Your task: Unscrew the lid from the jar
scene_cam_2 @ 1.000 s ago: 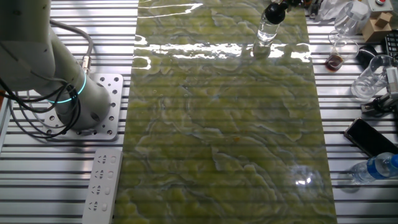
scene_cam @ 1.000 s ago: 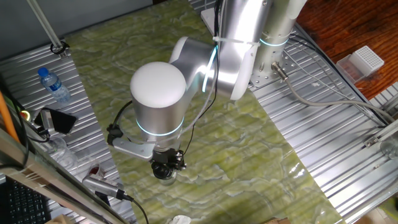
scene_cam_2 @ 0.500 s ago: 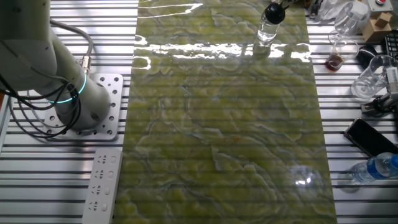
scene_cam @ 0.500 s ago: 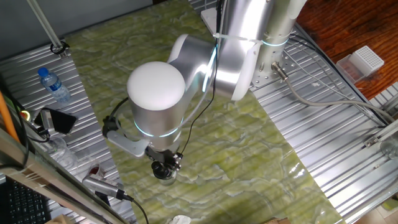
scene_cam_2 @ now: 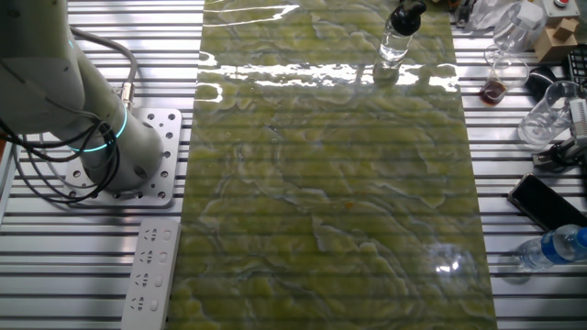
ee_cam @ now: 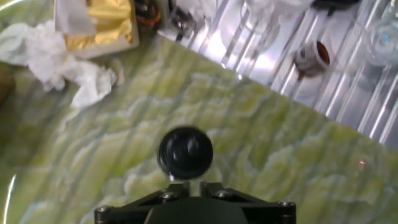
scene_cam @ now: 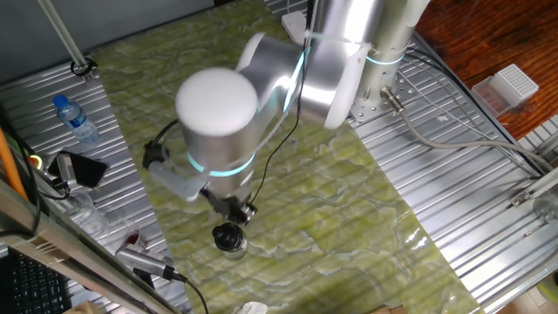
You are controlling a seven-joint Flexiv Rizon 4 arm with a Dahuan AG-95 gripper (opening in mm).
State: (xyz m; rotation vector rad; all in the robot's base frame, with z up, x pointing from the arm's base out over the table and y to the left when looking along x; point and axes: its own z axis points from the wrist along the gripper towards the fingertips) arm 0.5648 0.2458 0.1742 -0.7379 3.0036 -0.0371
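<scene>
The small clear jar (scene_cam: 232, 245) stands upright on the green marbled mat, with its round black lid (scene_cam: 228, 233) on top. In the other fixed view the jar (scene_cam_2: 394, 46) is at the mat's far edge, with the lid (scene_cam_2: 404, 16) above it. In the hand view the lid (ee_cam: 185, 152) lies just beyond my fingertips. My gripper (scene_cam: 234, 210) hangs just above and behind the lid, apart from it. In the hand view its two fingers (ee_cam: 179, 187) stand close together with only a thin gap and nothing between them; the gripper (ee_cam: 194, 185) is shut and empty.
A blue-capped water bottle (scene_cam: 76, 119) and a phone (scene_cam: 80, 170) lie on the metal slats to the left. Crumpled tissue (ee_cam: 59, 53) and a gold packet (ee_cam: 106, 22) lie on the mat, and a small cup with brown liquid (ee_cam: 311, 56) lies beyond the mat's edge. A power strip (scene_cam_2: 151, 266) lies beside the arm's base.
My gripper was down around the lid. It has risen and drawn back off it, and the wrist has turned. The jar with its lid has stayed in place.
</scene>
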